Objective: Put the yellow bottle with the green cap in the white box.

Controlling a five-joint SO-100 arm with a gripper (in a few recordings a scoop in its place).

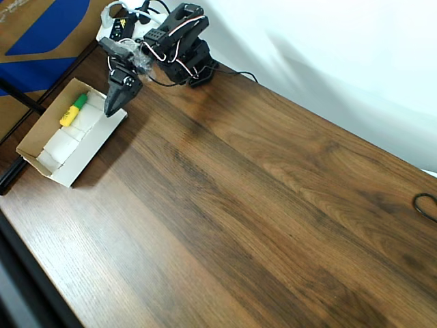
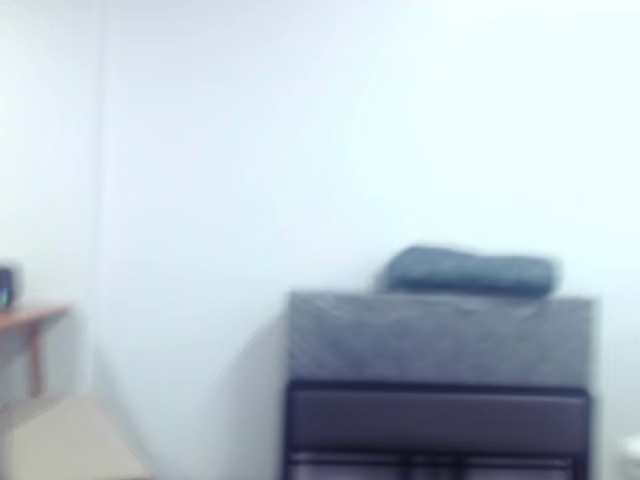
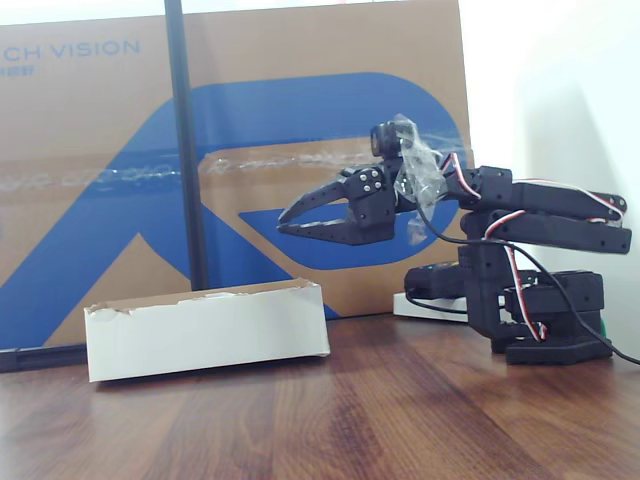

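Observation:
The yellow bottle with the green cap lies inside the white box, in its far half, cap pointing toward the arm. White padding pieces fill the rest of the box. My black gripper hangs over the box's right rim, well above it. In the fixed view the gripper points left above the box, jaws shut with nothing between them. The box wall hides the bottle in that view.
A large brown-and-blue carton stands behind the box, with a black pole in front of it. The arm's base sits at the table's far edge. A black cable lies at the right edge. The wood table stretches right.

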